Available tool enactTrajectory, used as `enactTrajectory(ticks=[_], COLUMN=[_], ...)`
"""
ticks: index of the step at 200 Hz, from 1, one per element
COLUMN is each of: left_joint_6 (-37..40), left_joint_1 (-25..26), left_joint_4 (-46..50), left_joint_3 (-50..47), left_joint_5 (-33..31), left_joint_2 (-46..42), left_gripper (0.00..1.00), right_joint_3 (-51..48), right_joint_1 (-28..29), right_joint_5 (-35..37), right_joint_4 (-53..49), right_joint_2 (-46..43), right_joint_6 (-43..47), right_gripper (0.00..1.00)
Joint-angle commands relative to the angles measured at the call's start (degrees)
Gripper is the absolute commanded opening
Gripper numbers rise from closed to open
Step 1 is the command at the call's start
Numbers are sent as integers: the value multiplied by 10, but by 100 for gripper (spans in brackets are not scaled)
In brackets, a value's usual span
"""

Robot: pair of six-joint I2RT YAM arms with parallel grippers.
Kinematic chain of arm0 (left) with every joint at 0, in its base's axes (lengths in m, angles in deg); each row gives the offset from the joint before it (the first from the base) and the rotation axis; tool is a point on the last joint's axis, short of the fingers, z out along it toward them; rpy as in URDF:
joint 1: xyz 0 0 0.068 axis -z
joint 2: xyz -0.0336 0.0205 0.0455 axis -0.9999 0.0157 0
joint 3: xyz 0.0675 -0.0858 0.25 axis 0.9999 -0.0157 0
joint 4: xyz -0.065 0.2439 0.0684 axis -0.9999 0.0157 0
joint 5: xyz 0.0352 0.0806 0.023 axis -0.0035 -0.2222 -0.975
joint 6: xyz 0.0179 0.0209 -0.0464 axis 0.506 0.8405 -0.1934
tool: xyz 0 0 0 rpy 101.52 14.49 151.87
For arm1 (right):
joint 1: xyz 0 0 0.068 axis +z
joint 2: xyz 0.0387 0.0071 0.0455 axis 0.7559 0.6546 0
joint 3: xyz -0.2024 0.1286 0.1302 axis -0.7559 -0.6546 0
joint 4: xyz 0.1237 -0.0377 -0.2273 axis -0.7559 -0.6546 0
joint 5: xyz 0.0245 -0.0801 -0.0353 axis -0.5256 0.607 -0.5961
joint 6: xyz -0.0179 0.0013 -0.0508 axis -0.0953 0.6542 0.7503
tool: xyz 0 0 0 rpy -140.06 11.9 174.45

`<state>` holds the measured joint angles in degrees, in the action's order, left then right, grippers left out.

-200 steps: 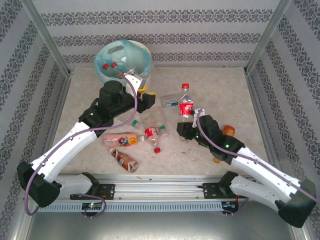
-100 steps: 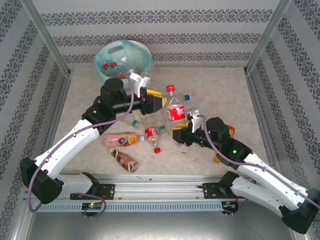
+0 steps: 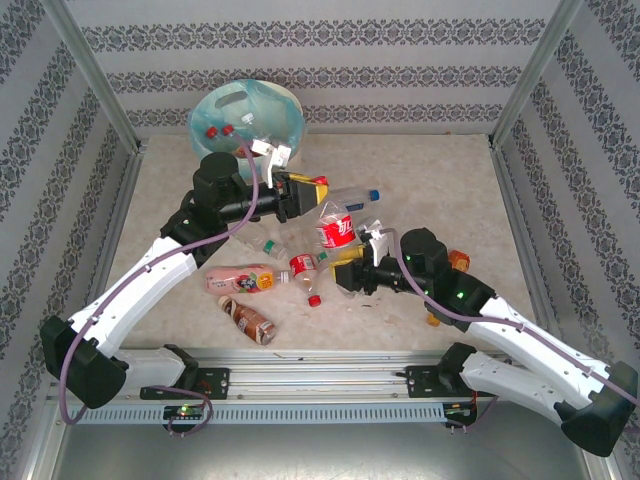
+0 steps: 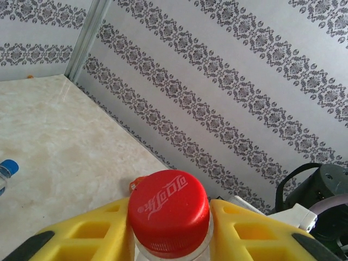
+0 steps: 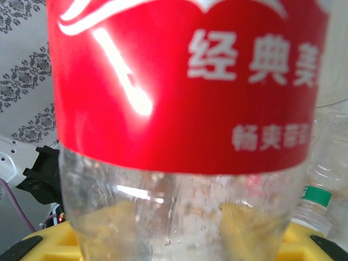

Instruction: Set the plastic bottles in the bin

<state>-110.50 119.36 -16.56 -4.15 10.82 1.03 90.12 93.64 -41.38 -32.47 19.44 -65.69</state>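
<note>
My left jaws are closed on the red-capped neck of the cola bottle (image 3: 335, 228), and my right jaws clamp its clear base. Both hold it tilted over the middle of the counter (image 3: 440, 180). The bin (image 3: 283, 105) stands at the far left corner. A pink-labelled bottle (image 3: 240, 278) lies nearer me.

red-label bottle (image 5: 185, 81) cropped top and bottom

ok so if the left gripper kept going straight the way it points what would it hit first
The cola bottle: its red cap sits between the left gripper's yellow fingers. Beyond that the line seems to head for the patterned wall, but depth is unclear.
</note>
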Motion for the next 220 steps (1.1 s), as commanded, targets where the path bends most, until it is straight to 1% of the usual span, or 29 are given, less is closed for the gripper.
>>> enactTrajectory(ticks=[1,7,10,30,39,46,63,81,88,101,102,106,116,122,127,128,131,157,174,185,220], left_joint_6=[-7,-7,-7,-8,-9,-10,-12,-16,-16,-16,-16,-17,-17,-18,-19,-19,-20,-15,21,54,178], left_joint_1=[-10,-11,-11,-12,-13,-13,-15,-17,-17,-18,-18,-19,-22,-24,-26,-26,-27,-38,-43,-44,-45], left_joint_4=[-30,-29,-29,-27,-26,-27,-27,-31,-33,-33,-33,-33,-31,-30,-30,-30,-30,-19,12,36,86], left_joint_3=[-6,-6,-6,-5,-5,-6,-5,-8,-9,-8,-8,-8,-8,-6,-4,-3,-2,33,80,116,224], left_joint_5=[-5,-7,-7,-7,-7,-7,-9,-12,-14,-22,-23,-26,-31,-36,-40,-41,-43,-77,-115,-157,-361], left_joint_2=[-2,-1,-1,6,8,9,8,4,2,-1,-1,-1,-6,-10,-13,-14,-16,-36,-46,-51,-44], left_gripper=[40,46,48,48,47,42,25,13,10,3,3,0,0,0,0,0,0,0,0,0,0], right_joint_3=[16,17,17,16,15,14,11,9,9,11,12,12,13,15,18,19,20,41,50,50,33], right_joint_1=[15,15,15,18,18,19,19,20,20,21,21,21,22,21,22,21,22,22,22,22,22], right_joint_5=[-30,-32,-33,-36,-37,-37,-32,-27,-21,-2,0,4,16,27,38,39,45,91,122,145,178], right_joint_4=[18,17,16,15,16,15,14,13,12,9,10,11,14,14,13,13,11,-8,-25,-32,-38], right_joint_2=[1,2,2,5,6,6,4,1,-1,-6,-7,-9,-15,-20,-25,-26,-27,-59,-84,-100,-146], right_joint_6=[16,16,17,15,15,15,16,14,13,5,4,2,-2,-4,-6,-6,-6,0,6,7,10], right_gripper=[30,30,30,30,30,30,30,34,39,55,57,60,75,81,95,97,98,98,98,98,98])
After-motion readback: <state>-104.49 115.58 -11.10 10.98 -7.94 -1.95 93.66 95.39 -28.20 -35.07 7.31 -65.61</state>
